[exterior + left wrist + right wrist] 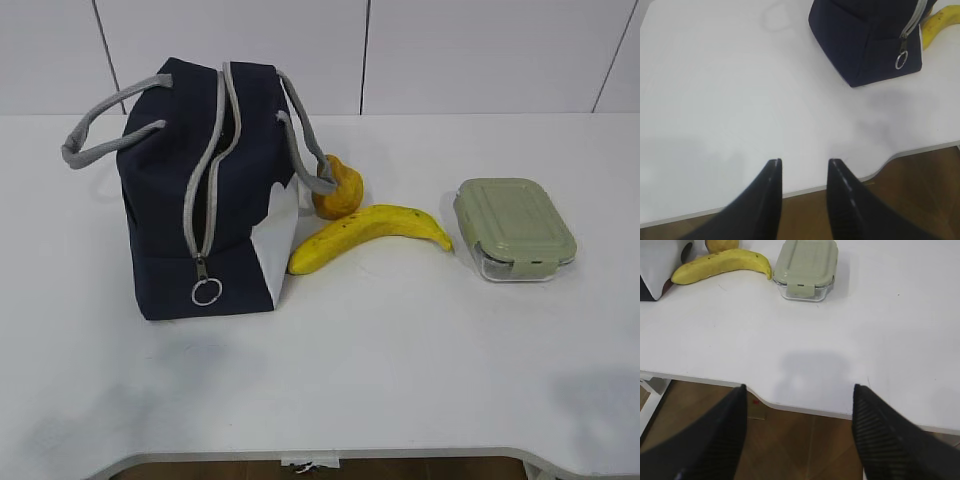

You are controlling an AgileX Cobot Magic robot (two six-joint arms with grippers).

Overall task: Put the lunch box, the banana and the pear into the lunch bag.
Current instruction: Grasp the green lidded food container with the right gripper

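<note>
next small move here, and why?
Probably send the left gripper to the ring pull of the lunch bag. The zipper looks mostly undone, but with only a narrow gap, so nothing fits in yet. The lunch box, banana and pear all lie on the table, and both grippers hang empty near its front edge.

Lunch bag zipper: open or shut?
Partly open. The zipper tapes gape along the lunch bag, showing a dark slit; the ring pull hangs at the low end.
</note>
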